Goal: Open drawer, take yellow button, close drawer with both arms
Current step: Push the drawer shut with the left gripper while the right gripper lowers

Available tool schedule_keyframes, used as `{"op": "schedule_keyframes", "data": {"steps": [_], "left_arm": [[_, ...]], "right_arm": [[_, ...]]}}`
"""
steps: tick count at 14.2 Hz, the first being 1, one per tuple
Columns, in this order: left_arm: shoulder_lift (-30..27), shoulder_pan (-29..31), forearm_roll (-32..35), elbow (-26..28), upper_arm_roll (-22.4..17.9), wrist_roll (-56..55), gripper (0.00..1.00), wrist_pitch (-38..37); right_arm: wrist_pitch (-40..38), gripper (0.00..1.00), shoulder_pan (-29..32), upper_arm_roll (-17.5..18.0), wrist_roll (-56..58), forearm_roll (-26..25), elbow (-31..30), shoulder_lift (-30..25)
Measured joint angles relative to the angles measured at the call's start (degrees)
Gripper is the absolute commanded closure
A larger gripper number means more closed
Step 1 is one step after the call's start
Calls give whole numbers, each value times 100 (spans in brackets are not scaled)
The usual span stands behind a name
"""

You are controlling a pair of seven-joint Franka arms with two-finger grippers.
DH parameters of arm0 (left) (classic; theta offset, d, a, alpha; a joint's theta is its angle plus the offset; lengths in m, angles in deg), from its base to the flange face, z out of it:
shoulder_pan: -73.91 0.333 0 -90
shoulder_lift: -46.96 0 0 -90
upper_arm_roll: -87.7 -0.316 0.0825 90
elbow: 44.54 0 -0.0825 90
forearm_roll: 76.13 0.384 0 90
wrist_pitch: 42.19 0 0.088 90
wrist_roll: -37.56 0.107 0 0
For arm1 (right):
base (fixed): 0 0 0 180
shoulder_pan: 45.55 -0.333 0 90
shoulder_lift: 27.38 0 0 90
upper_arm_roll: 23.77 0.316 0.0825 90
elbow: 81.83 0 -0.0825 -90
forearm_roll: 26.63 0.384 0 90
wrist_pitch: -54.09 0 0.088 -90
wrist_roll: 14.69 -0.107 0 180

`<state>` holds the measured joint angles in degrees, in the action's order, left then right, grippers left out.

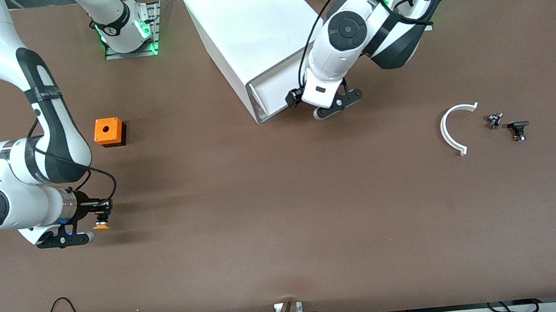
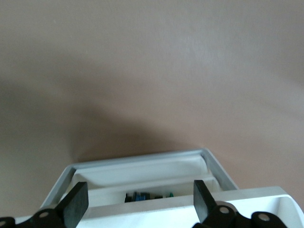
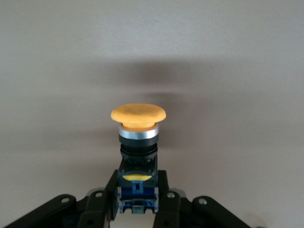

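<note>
Right gripper [image 3: 137, 199] pinches the button [image 3: 137, 137], its base visible; left gripper [image 2: 137, 202] spread at the drawer [image 2: 142, 171].

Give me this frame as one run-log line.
right gripper: shut on button, over table toward right arm's end | left gripper: open, at drawer front | drawer: slightly open

Bare table [image 1: 275, 219] runs wide along the front camera's edge. The white cabinet [image 1: 253, 28] and orange cube [image 1: 109, 132] block the robots' edge.
</note>
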<state>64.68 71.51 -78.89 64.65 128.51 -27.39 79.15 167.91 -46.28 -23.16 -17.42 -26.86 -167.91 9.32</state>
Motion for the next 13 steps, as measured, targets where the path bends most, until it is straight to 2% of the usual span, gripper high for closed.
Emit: {"op": "schedule_keyframes", "data": {"steps": [4, 10, 11, 13], "left_arm": [[-2, 2, 0, 41, 205, -107, 1, -81], [18, 0, -41, 63, 504, -244, 1, -332], [32, -1, -124, 75, 530, -266, 1, -340], [79, 0, -294, 84, 536, -269, 1, -341]], "right_arm": [[454, 100, 148, 1, 146, 0, -278, 238], [646, 100, 241, 1, 206, 0, -351, 400], [675, 94, 243, 1, 207, 0, -352, 432], [700, 75, 246, 1, 207, 0, -353, 483]]}}
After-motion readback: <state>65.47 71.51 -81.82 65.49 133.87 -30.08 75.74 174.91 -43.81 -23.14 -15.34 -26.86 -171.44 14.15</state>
